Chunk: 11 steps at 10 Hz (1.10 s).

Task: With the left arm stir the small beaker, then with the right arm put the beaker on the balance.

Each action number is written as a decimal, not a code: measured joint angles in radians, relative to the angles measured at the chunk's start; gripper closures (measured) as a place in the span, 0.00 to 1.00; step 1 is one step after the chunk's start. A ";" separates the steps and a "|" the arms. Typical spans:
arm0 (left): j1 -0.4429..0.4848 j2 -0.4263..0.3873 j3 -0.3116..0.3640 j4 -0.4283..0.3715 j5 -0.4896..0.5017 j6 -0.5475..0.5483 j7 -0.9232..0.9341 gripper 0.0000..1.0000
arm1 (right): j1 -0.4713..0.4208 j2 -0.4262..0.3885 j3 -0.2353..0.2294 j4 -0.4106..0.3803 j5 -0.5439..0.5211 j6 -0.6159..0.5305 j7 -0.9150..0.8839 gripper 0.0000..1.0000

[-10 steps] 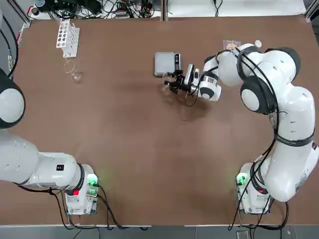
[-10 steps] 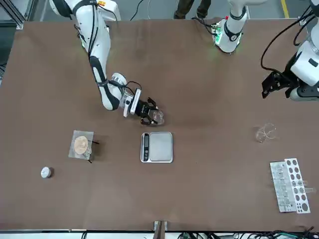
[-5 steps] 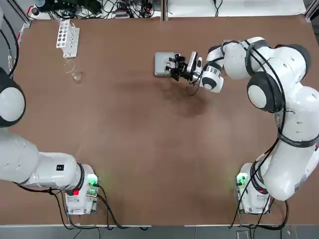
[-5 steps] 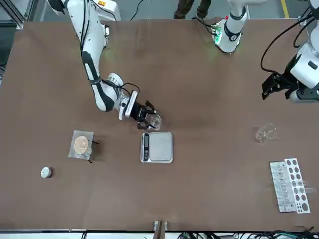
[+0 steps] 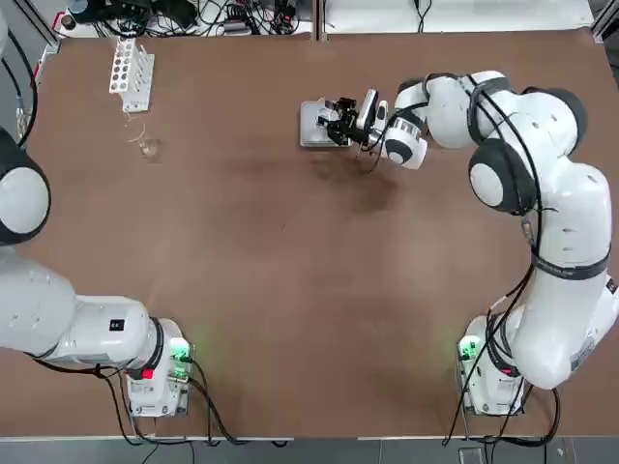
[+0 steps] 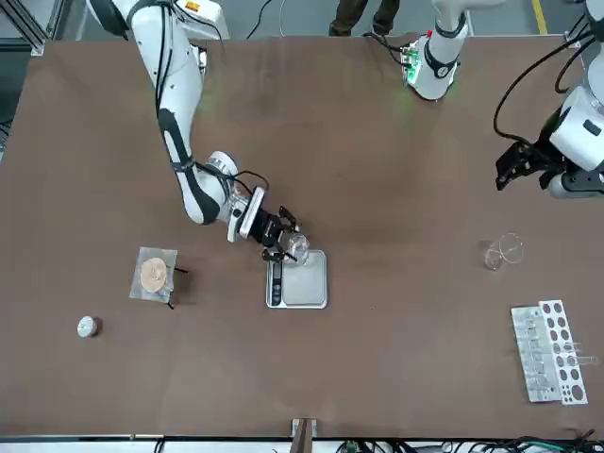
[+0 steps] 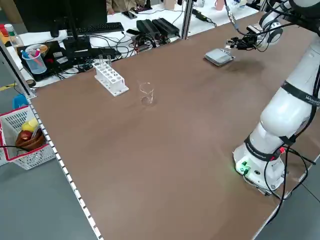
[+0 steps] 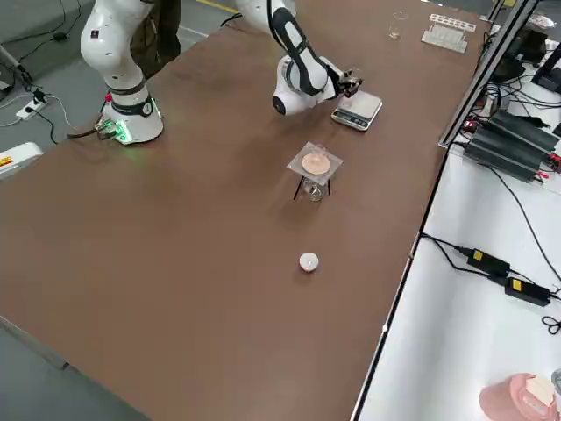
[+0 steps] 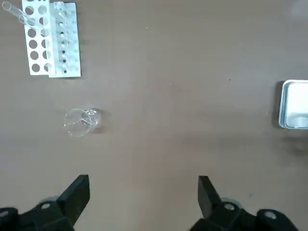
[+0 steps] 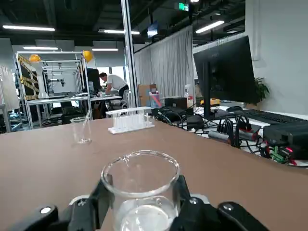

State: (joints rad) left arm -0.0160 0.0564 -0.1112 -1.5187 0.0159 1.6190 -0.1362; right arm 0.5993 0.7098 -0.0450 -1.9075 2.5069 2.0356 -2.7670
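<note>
Two white jointed arms share your brown tabletop [image 5: 290, 290]. Your right arm's black gripper [image 6: 279, 238] reaches level, pinching the tiny clear glass beaker [image 6: 297, 248] above the near edge of the flat grey balance with its square silver pan [image 6: 304, 280]; whether glass touches pan you cannot tell. Your left arm's gripper [image 9: 143, 195] is parked high at the left, fingers spread, near a clear glass vessel holding a thin rod [image 9: 81, 120] and a white test-tube rack [image 9: 52, 38].
</note>
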 joint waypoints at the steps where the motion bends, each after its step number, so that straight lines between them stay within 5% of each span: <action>1: 0.001 0.007 0.000 0.000 0.000 0.003 0.000 0.00 | -0.001 0.025 0.000 0.028 0.000 0.010 0.000 0.42; 9: -0.005 0.013 -0.004 0.012 -0.004 0.034 -0.002 0.00 | -0.005 0.089 -0.011 0.089 0.001 0.032 0.015 0.41; 11: -0.003 0.013 -0.004 0.012 -0.004 0.034 -0.002 0.00 | -0.005 0.089 -0.010 0.091 0.001 0.032 0.016 0.13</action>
State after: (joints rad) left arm -0.0191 0.0692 -0.1153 -1.5068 0.0115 1.6532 -0.1378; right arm 0.5945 0.7989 -0.0554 -1.8165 2.5078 2.0672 -2.7508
